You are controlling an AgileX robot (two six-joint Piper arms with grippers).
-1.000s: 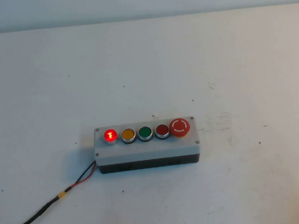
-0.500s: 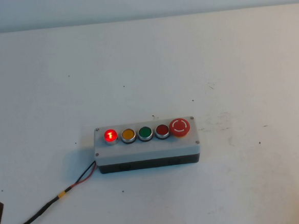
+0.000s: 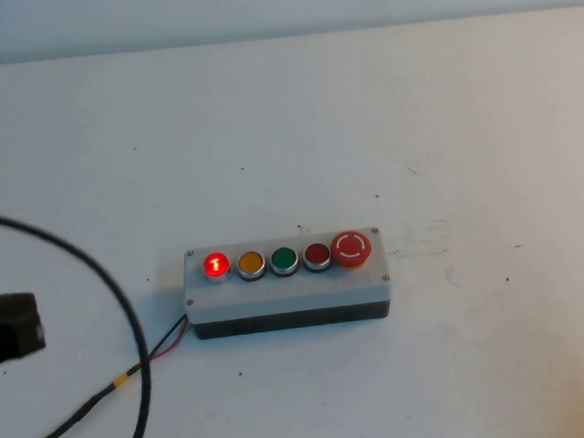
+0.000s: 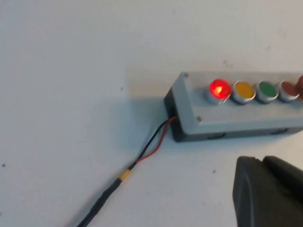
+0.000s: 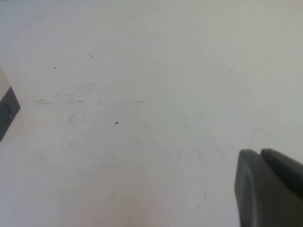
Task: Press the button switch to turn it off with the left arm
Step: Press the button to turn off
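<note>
Fingers of the left gripper (image 3: 9, 334) could not be made out from above, where only its black bulk showed at the table's (image 3: 445, 118) left edge, well apart from the glowing button switch (image 3: 215, 265) at the left end of the grey box (image 3: 287, 289). Left wrist view: one dark finger (image 4: 265, 194) hung near the box, the button switch (image 4: 219, 89) beyond, untouched. Right wrist view: the right gripper (image 5: 270, 189) hovered over bare table; its opening I cannot tell.

Lit button switch (image 3: 215, 265) on the grey box (image 3: 287, 291)
The left end effector (image 3: 9, 329) hangs at the bench's (image 3: 445, 118) left edge, well apart from the box; the right end effector is out of sight.
</note>
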